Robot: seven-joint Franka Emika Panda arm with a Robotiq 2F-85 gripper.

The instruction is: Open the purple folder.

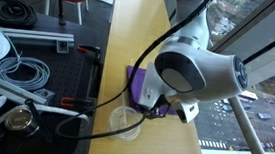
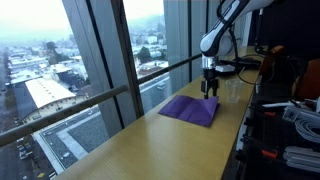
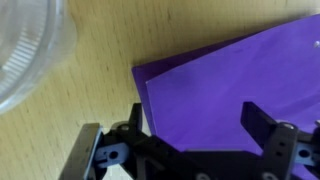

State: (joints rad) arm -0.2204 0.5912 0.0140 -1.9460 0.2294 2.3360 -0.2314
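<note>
The purple folder lies flat on the wooden table beside the window. The gripper hangs over the folder's far corner, fingers spread apart and empty. A clear plastic cup stands near that corner.

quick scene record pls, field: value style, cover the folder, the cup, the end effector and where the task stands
folder: purple folder, flat and closed on the wooden table
cup: clear plastic cup, near a folder corner, a gap between them in the wrist view
end effector: open, fingers spread over the folder's edge
contact: cannot tell whether the fingers touch the folder
task status: folder not yet opened
</note>
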